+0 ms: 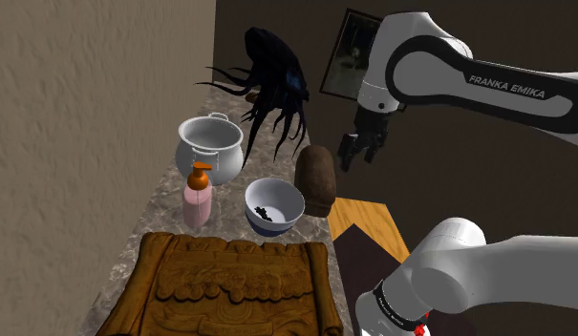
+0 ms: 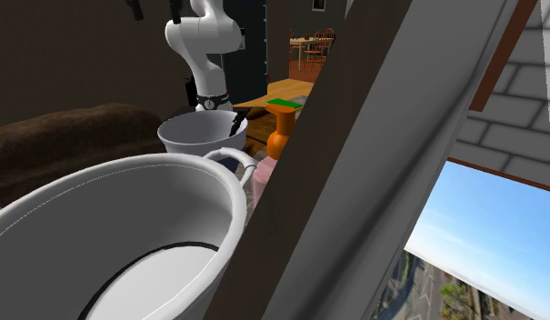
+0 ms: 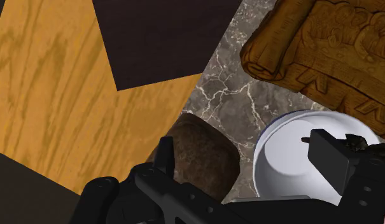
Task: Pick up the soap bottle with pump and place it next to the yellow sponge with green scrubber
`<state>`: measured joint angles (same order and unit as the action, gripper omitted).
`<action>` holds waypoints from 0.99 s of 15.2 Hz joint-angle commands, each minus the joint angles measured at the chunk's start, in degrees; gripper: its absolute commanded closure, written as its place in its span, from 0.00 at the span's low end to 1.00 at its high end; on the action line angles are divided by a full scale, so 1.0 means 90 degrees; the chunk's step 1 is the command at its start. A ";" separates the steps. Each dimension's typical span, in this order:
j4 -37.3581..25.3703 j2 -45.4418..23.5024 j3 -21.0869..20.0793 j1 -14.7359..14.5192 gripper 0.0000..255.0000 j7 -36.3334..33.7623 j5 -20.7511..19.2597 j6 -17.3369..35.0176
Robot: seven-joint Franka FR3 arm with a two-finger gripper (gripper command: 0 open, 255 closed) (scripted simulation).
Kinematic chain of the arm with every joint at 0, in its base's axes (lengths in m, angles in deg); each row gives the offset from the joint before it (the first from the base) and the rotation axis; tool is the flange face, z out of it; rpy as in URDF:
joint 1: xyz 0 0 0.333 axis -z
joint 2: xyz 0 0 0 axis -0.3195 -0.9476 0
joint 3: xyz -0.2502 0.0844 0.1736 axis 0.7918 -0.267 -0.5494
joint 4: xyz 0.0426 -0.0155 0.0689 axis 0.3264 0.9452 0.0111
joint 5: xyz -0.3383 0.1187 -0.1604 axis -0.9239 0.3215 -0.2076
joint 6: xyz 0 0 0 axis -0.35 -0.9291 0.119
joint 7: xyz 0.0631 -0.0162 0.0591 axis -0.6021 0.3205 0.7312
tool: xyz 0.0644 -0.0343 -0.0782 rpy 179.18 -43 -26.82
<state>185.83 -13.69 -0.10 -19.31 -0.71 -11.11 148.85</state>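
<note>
The jaws stand apart and empty, high in the shoulder view's upper right above the brown loaf (image 1: 315,179), presumably pre-opened for approach, while the soap bottle (image 1: 199,196) stands upright at left centre on the desk (image 1: 155,208), beside the white bowl (image 1: 274,204).

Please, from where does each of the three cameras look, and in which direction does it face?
Shoulder view: beside and behind the robot, looking down over the marble counter at the soap bottle, white pot and bowl; the white arm and gripper show.
Second exterior view: low on the counter behind the white pot, facing the arm across it; part of the arm shows.
Wrist view: on the hand, looking down at a brown lump and the bowl; the black fingers show, apart.
Shared: the bowl is in all three.
</note>
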 commanded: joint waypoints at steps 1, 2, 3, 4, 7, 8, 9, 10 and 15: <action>0.0000 0.0000 0.0000 0.0000 0.00 0.0000 0.0000 0.0000; 0.0030 -0.0105 -0.0099 -0.0043 0.00 -0.0146 0.0099 0.0159; 0.0051 -0.0219 -0.0198 -0.0086 0.00 -0.0291 0.0194 0.0319; 0.0064 -0.0341 -0.0297 -0.0129 0.00 -0.0433 0.0285 0.0481; 0.0050 -0.0757 -0.0590 -0.0247 0.00 -0.0849 0.0532 0.0971; 0.0028 -0.0910 -0.0686 -0.0284 0.00 -0.0985 0.0604 0.1135; -0.0003 -0.1071 -0.0782 -0.0318 0.00 -0.1120 0.0670 0.1297; -0.0042 -0.1238 -0.0876 -0.0351 0.00 -0.1254 0.0730 0.1458; -0.0372 -0.2159 -0.1335 -0.0476 0.00 -0.1919 0.0926 0.2226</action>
<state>182.38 -31.71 -11.35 -23.39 -16.81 -3.09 166.96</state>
